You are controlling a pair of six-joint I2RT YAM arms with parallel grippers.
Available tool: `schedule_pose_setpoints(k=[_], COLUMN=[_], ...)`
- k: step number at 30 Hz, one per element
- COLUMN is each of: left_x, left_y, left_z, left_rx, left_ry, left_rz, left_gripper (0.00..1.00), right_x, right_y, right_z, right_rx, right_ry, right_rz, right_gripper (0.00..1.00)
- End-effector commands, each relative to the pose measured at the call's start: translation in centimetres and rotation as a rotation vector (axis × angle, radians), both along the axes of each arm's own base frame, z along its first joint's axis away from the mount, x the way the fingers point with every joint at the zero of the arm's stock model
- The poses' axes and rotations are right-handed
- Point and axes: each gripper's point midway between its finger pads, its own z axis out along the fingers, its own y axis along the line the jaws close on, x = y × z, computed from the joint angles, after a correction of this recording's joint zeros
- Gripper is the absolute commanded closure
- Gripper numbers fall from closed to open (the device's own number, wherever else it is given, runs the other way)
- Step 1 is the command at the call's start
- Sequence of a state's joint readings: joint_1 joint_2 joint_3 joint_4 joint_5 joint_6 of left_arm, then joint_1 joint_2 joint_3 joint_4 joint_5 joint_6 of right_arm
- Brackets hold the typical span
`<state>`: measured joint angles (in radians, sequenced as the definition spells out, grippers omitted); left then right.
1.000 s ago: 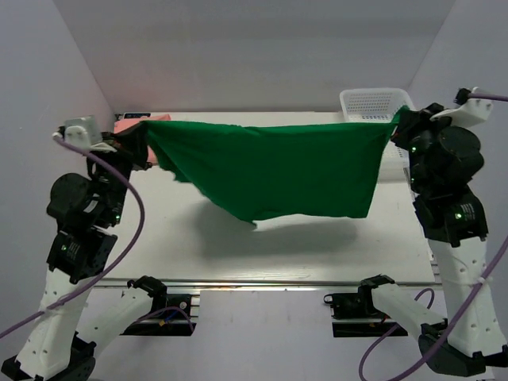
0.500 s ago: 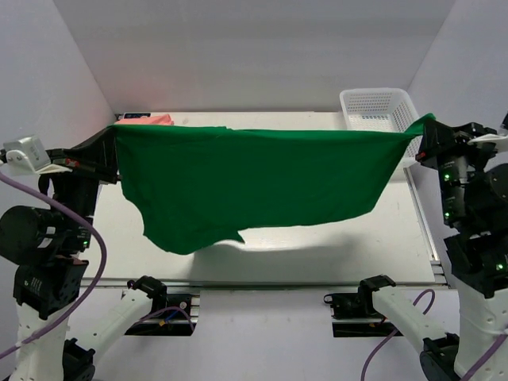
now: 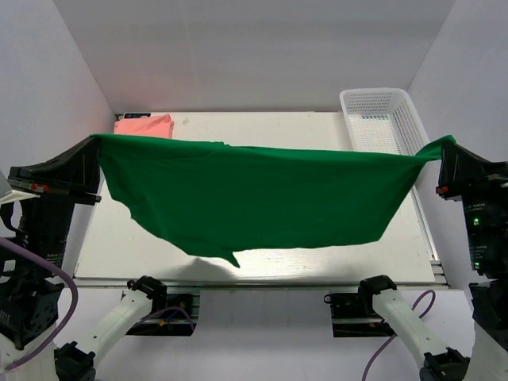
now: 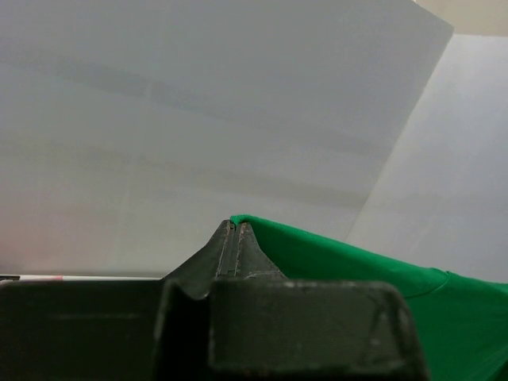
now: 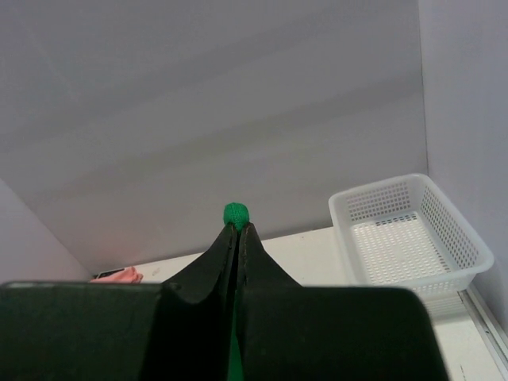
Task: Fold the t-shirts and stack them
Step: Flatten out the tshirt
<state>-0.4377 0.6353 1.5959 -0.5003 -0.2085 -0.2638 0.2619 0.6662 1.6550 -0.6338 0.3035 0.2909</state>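
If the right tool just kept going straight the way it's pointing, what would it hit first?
Probably the white back wall. The right tool, pinching the green shirt, points at it; the basket sits off to the side. Depth is hard to judge.

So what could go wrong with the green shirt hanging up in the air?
The left gripper and right gripper each pinch only a tiny corner of the green t-shirt, so it might slip out and drop. Its bottom edge hangs crooked, lower on the left, so it could land wrinkled on the table.
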Motion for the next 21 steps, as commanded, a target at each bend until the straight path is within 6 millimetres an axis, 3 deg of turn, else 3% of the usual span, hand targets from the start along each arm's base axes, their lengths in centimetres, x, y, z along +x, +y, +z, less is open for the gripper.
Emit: schedule_pose_setpoints(k=[1, 5, 6, 7, 8, 9, 11, 14, 15, 17, 18, 19, 21], left_x=[-0.8, 2.1, 3.1, 3.7, 5.9, 7.1, 10.7, 15.2, 17.6, 20.0, 21.0, 22.9, 24.7], left_y=[0.2, -0.7, -1.0, -1.2, -1.9, -2.2, -2.8, -1.8, -2.1, -1.5, -1.5, -1.7, -2.1], left_z=[0.7, -0.7, -0.9, -1.1, -3.0, -3.4, -6.0, -9.9, -11.9, -14.2, -15.0, -17.2, -18.1], left_rx=[0.004, 0.029, 0.027, 0.038, 0.064, 0.058, 0.089, 0.087, 0.107, 0.118, 0.122, 0.158, 0.172], left_ry=[-0.016, 0.038, 0.045, 0.038, 0.078, 0.078, 0.172, 0.297, 0.356, 0.411, 0.431, 0.482, 0.483], left_rz=[-0.002, 0.015, 0.025, 0.032, 0.048, 0.061, 0.112, 0.268, 0.311, 0.415, 0.442, 0.486, 0.513], left_gripper=[1.0, 1.0, 1.0, 1.0, 1.0, 1.0, 1.0, 1.0, 1.0, 1.0, 1.0, 1.0, 1.0], right_x=[-0.3, 3.2, 5.4, 6.3, 7.1, 9.0, 11.8, 15.3, 16.1, 18.7, 19.5, 20.7, 23.5], right_y=[-0.5, -0.1, 0.2, 0.2, 0.3, 0.6, 0.9, 1.1, 1.0, 1.5, 1.4, 1.5, 1.9], right_z=[0.8, -1.5, -3.5, -4.1, -4.2, -6.5, -8.7, -12.4, -12.8, -15.6, -15.4, -16.6, -18.7], right_rx=[0.018, 0.011, 0.005, 0.004, 0.007, -0.008, -0.022, -0.041, -0.041, -0.058, -0.053, -0.064, -0.098], right_ry=[-0.032, 0.045, 0.109, 0.129, 0.125, 0.189, 0.243, 0.334, 0.333, 0.393, 0.372, 0.403, 0.452], right_rz=[-0.025, -0.054, -0.069, -0.078, -0.088, -0.101, -0.122, -0.169, -0.182, -0.202, -0.211, -0.225, -0.245], right_gripper=[1.0, 1.0, 1.0, 1.0, 1.0, 1.0, 1.0, 1.0, 1.0, 1.0, 1.0, 1.0, 1.0])
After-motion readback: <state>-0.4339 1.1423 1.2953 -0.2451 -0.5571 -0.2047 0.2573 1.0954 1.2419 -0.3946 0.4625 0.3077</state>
